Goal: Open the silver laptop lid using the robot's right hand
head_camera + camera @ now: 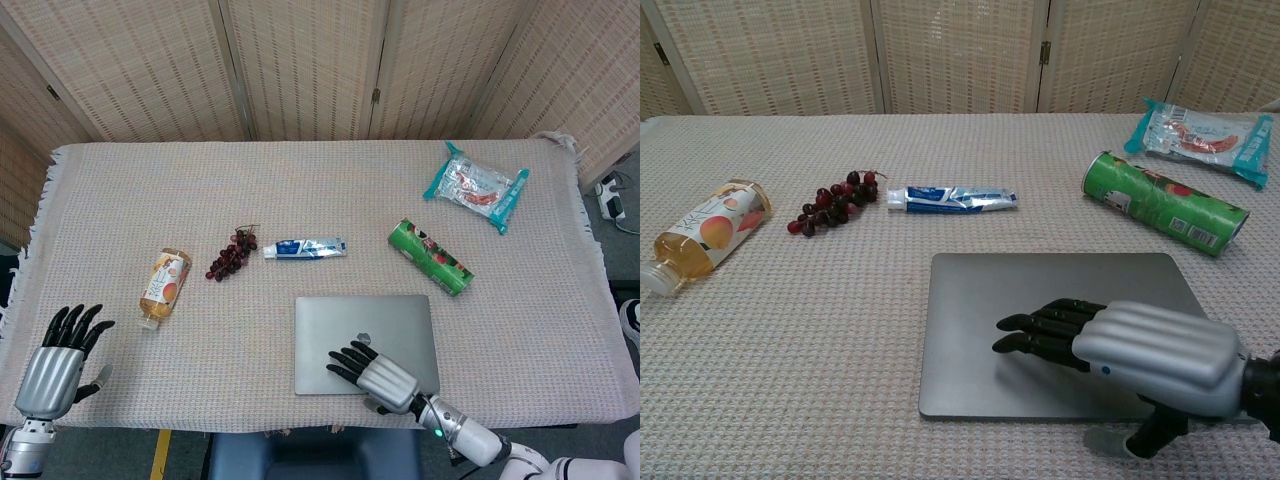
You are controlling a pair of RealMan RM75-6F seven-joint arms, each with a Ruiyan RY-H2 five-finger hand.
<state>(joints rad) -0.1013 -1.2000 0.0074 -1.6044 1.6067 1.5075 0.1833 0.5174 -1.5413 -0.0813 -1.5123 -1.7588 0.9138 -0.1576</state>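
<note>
The silver laptop (pixel 364 342) lies closed at the table's (pixel 560 320) near edge. The right hand (pixel 1140 345) hovers over its lid, fingers (pixel 1040 335) released and outstretched. The left hand (pixel 55 360), fingers spread, sits near left.

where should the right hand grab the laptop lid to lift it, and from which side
Probably the lid's front edge, nearest the robot, coming from the near side with fingertips hooked under the lip. The silver laptop lies shut and flat; judging by its logo, the hinge is at the far edge. The right hand hovers over the lid's near half, fingers spread and holding nothing, thumb just past that edge.
</note>
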